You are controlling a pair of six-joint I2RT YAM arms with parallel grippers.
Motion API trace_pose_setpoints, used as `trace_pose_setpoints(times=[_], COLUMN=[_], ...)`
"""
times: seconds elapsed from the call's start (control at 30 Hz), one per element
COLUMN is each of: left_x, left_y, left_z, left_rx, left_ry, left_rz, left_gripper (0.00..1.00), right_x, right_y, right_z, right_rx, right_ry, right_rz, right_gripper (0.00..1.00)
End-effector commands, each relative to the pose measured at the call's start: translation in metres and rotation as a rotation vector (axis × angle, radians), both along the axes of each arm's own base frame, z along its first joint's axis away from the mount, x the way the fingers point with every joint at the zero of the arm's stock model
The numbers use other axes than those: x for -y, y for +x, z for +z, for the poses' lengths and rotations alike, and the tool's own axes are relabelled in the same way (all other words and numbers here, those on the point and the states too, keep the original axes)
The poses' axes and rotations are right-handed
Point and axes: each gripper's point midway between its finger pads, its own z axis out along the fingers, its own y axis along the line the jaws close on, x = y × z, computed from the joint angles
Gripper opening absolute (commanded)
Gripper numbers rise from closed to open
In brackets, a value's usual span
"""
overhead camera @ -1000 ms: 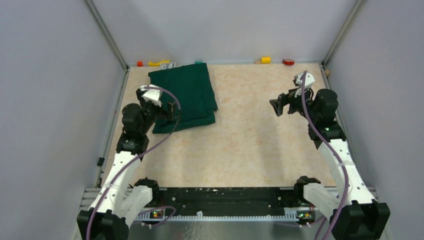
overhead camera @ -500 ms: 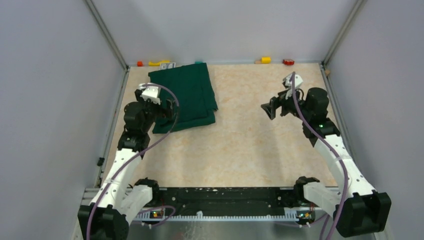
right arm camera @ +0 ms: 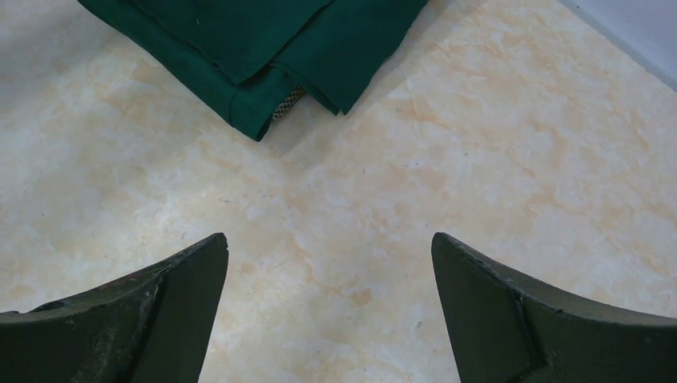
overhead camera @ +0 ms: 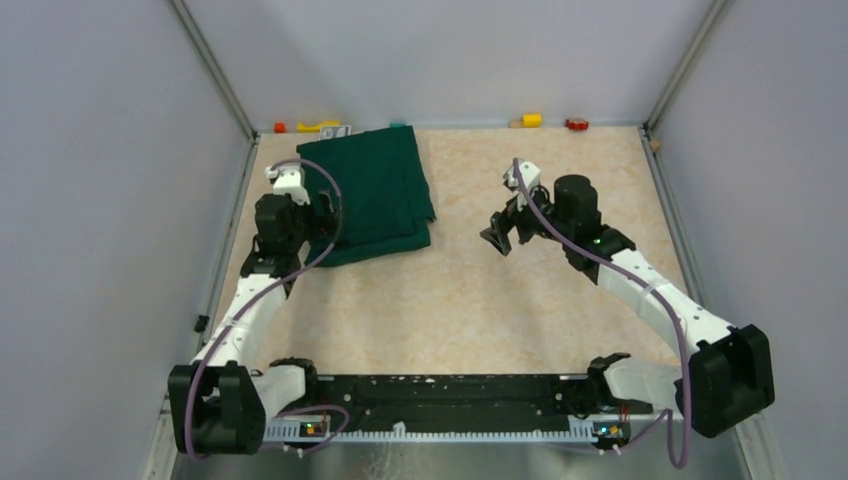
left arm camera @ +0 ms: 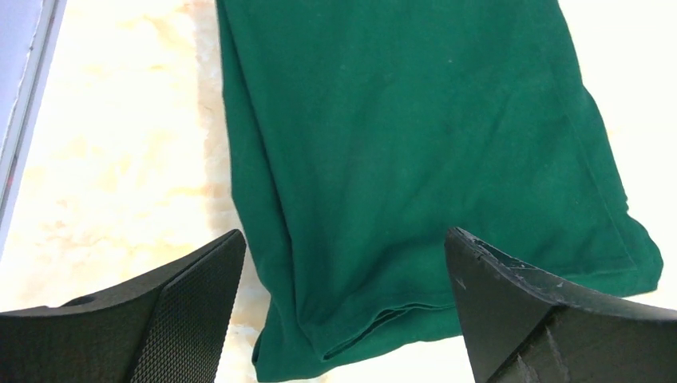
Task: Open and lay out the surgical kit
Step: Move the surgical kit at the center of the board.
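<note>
The dark green cloth (overhead camera: pixel 372 190) lies folded as a bundle at the back left of the table. It fills the left wrist view (left arm camera: pixel 415 159). A corner of it shows in the right wrist view (right arm camera: pixel 263 40), with a bit of silver wire mesh (right arm camera: pixel 289 102) peeking from a fold. The steel instruments are hidden. My left gripper (overhead camera: pixel 325 212) is open, hovering over the cloth's near left corner. My right gripper (overhead camera: pixel 497 236) is open and empty over bare table, to the right of the cloth.
Small coloured blocks lie along the back wall: red (overhead camera: pixel 279 127), yellow (overhead camera: pixel 318 126), yellow (overhead camera: pixel 531 120) and red (overhead camera: pixel 576 124). Grey walls close in the table on the left, back and right.
My right arm has swung left from the table's right side toward the cloth. My left gripper has come down lower over the cloth's left edge.
</note>
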Motion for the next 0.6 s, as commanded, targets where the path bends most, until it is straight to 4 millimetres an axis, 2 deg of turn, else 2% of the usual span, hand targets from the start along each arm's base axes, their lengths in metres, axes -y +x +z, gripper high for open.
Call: trace_pose_setpoints(times=[0.0, 0.1, 0.33, 0.47, 0.57], left_x=[-0.024, -0.034, -0.046, -0.036, -0.008], left_y=[0.019, 0.030, 0.051, 0.050, 0.042], left_z=[0.023, 0.011, -0.035, -0.072, -0.089], left_rx=[0.058, 0.006, -0.164, -0.305, -0.422], left_ry=[-0.061, -0.124, -0.276, -0.365, -0.482], left_rz=[0.106, 0.136, 0.177, 0.160, 0.055], left_gripper=[0.99, 0.99, 0.99, 0.99, 0.98], right_x=[-0.016, -0.018, -0.013, -0.011, -0.009], right_y=[0.010, 0.008, 0.005, 0.005, 0.006], right_z=[0.031, 0.026, 0.014, 0.007, 0.003], right_rx=[0.073, 0.054, 0.044, 0.039, 0.042], right_ry=[0.047, 0.053, 0.035, 0.022, 0.010], right_rz=[0.024, 0.029, 0.014, 0.009, 0.002], right_gripper=[0.96, 0.96, 0.96, 0.96, 0.96])
